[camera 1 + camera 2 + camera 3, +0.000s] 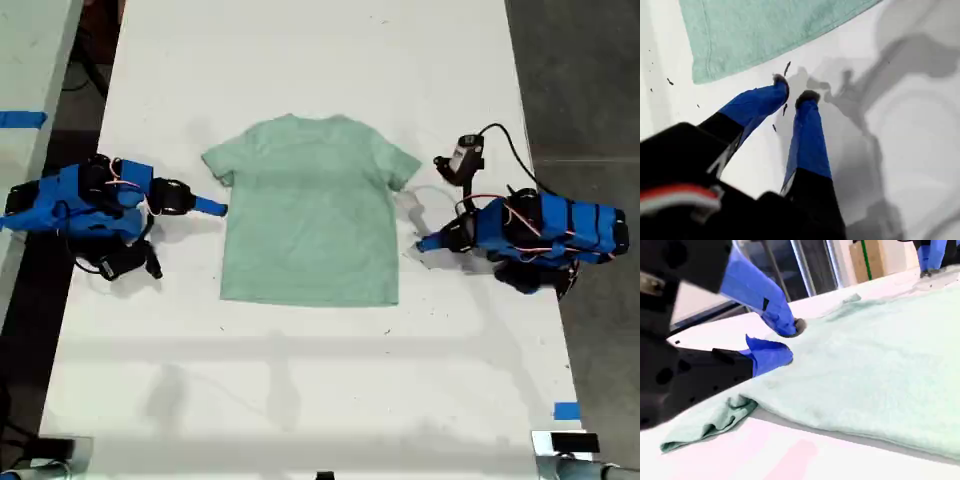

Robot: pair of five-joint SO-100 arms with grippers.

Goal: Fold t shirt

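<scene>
In my first wrist view only a corner of the t shirt (755,30) shows; the rest runs off the picture. The dark specks (670,81) on the white table (920,150) are too small to name. In my second wrist view, my second gripper (792,341) is blurred above the near sleeve, and I cannot tell whether its lower finger touches cloth. The blue arm (930,255) far across the shirt is cut off by the edge.

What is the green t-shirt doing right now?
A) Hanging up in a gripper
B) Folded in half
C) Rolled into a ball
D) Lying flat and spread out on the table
D: the t-shirt lies spread on the white table, both sleeves out, unfolded.
</scene>
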